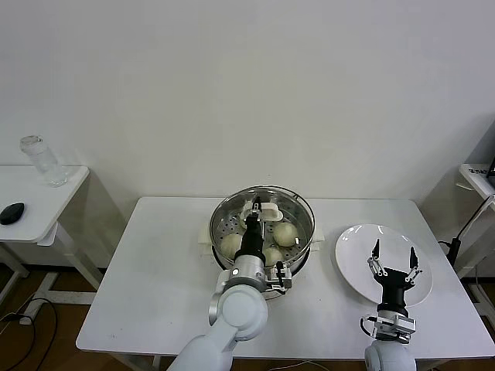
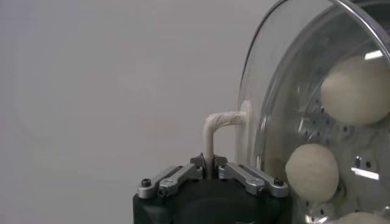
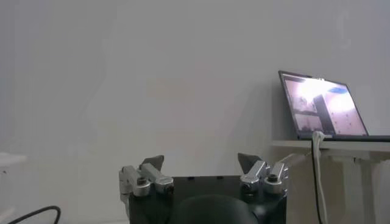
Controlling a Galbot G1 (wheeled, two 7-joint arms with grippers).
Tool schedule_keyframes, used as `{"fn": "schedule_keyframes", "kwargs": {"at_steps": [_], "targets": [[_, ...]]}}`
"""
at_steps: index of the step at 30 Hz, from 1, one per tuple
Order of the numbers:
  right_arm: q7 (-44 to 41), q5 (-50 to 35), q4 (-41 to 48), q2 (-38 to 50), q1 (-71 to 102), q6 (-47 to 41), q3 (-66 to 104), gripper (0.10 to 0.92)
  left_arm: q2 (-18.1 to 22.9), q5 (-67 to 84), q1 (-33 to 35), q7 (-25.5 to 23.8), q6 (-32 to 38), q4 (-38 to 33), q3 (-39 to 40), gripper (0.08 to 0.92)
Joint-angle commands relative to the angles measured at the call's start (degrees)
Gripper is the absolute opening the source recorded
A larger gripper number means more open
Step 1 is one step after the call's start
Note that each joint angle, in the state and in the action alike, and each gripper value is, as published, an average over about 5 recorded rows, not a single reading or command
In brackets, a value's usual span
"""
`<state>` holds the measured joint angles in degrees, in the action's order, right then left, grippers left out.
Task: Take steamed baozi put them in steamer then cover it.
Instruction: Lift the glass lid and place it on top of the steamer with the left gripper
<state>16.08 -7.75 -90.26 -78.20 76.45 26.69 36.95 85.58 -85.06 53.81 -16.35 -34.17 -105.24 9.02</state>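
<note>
The steamer (image 1: 306,219), a shiny steel pot on a cream base, stands mid-table. Several cream-white baozi (image 1: 286,234) lie on its perforated floor. In the left wrist view the baozi (image 2: 356,90) show through the glass. A round glass lid (image 1: 290,202) covers the pot's mouth; I cannot tell whether it rests on the rim. My left gripper (image 1: 256,206) is shut on the lid's cream handle (image 2: 214,123), and its jaws (image 2: 209,165) pinch the handle's thin bar. My right gripper (image 1: 394,252) hangs open and empty over the white plate (image 1: 352,249); the same gripper (image 3: 201,159) faces the wall.
A low side table (image 1: 42,202) at the left carries a clear glass jar (image 1: 39,161) and a black mouse (image 1: 11,212). Another table at the right edge holds a laptop (image 3: 323,109), with a cable (image 1: 464,228) hanging beside it. The white plate holds nothing.
</note>
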Motion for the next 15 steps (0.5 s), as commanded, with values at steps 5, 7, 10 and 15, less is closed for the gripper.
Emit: {"fn": "schedule_keyframes", "kwargs": {"at_steps": [5,7,10,15], "targets": [[-0.01,-0.03,0.16,-0.04,-0.24,-0.06,0.02,0.823,1.45,-4.08,-0.41,-0.3,1.04,2.6,0.93,0.195],[-0.01,-0.04,0.17,-0.08,-0.28,-0.05,0.01,0.823,1.45,-4.46,-0.37,-0.18,1.32,2.98,0.87,0.195],[-0.01,-0.03,0.21,-0.12,-0.28,-0.02,0.01,0.823,1.48,-4.76,-0.31,0.03,1.55,3.41,0.68,0.195],[0.01,-0.06,0.12,-0.16,-0.27,0.02,0.01,0.823,1.51,-5.42,0.09,0.4,1.97,3.82,0.55,0.195]]}}
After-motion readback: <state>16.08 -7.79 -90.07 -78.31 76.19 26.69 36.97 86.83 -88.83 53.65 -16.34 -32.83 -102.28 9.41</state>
